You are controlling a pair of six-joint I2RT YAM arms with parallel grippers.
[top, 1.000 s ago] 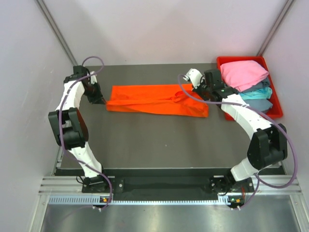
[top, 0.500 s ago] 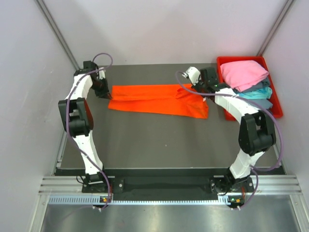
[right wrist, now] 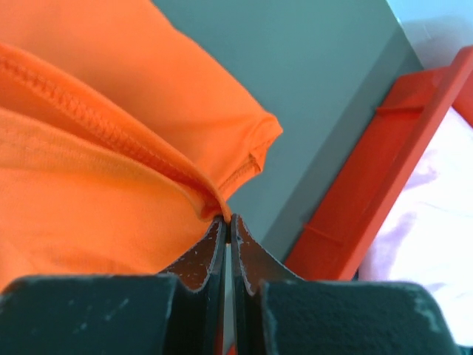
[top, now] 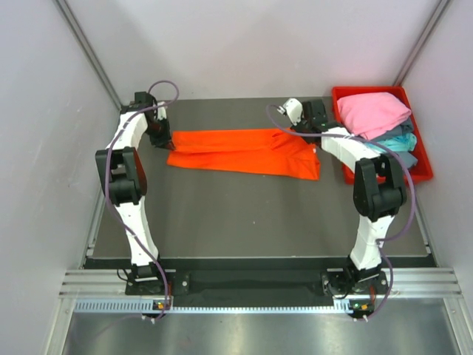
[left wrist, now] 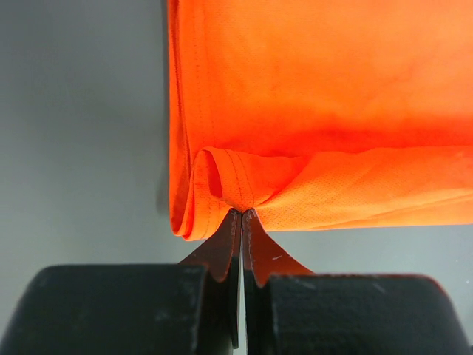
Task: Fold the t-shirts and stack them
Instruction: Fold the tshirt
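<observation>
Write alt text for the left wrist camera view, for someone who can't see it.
The left gripper is shut on a bunched fold of the orange t-shirt, low in the centre of the view. The shirt fills the upper right, with the grey table showing to its left and below it.

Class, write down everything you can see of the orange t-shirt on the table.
The orange t-shirt is plain, soft, knit-looking cloth with stitched hems, folded lengthwise into a long band lying on the dark table, running left to right across its far half. The left pincer is shut on a bunched hem at its left end; the right pincer is shut on a seamed edge at its right end. It lies beside the red bin without touching it.
</observation>
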